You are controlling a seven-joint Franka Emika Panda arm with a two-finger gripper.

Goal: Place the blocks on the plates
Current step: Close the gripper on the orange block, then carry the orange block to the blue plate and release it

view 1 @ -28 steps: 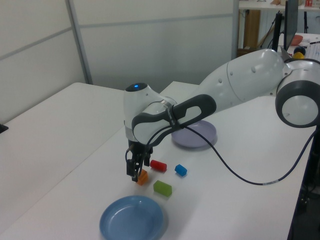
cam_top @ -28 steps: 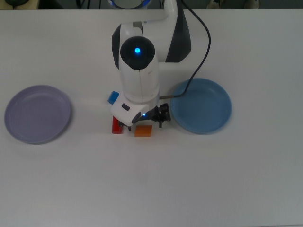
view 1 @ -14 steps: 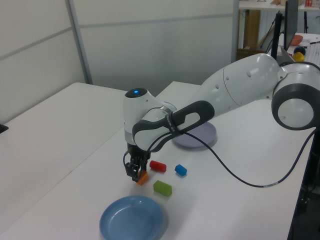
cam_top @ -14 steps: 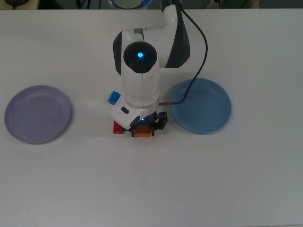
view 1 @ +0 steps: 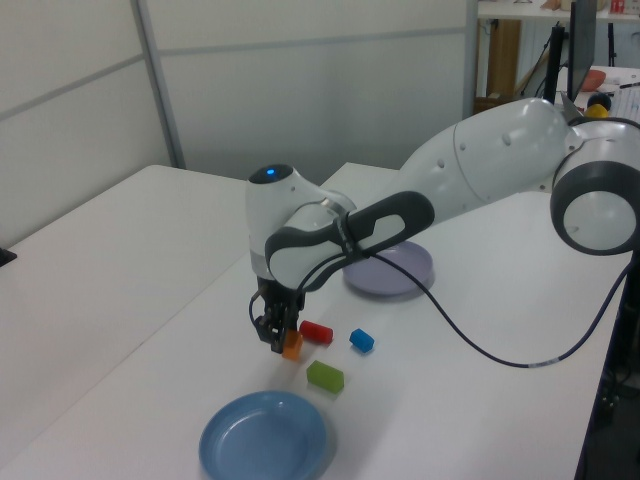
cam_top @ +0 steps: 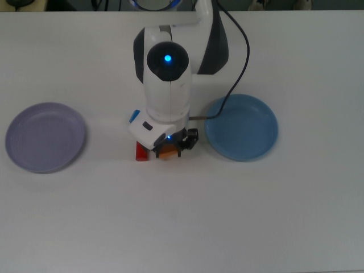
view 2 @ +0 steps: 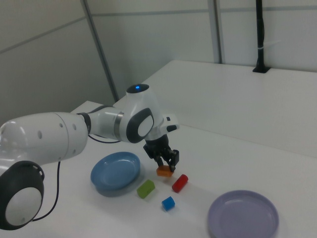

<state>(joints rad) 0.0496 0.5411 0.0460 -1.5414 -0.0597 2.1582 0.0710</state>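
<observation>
Since half a second ago the hand (view 1: 277, 340) has risen from the surface (cam_top: 227, 216), and the orange block (view 1: 292, 346) has come up with it: in the left view the block now hangs at the fingertips with a thin shadow on the surface beneath, where before it lay flat. The fingers are clamped on the orange block, and its lower part shows below them in the right view (view 2: 164, 171).

Just beside the hand sits the red cylinder (view 1: 316, 332), close enough that it is nearly touching the lifted block in the top view. The green bar (view 1: 325, 376) lies near, to the side of the line between the hand and the blue plate (view 1: 262, 440), and the blue block (view 1: 361, 341) lies a little beyond the red cylinder. The lavender plate (view 1: 392, 269) is well apart from the hand, past the red cylinder.

My judgement is that the grip is the weak point. The block seems held by its upper part only, so a fast swing could let it twist or slip out before it reaches a plate. A low carry toward the blue plate risks clipping the green bar and pushing it, since that bar lies close beside the way. A sideways start could also nudge the red cylinder, which would roll easily. Releasing from too high could make the block bounce over the shallow rim.
</observation>
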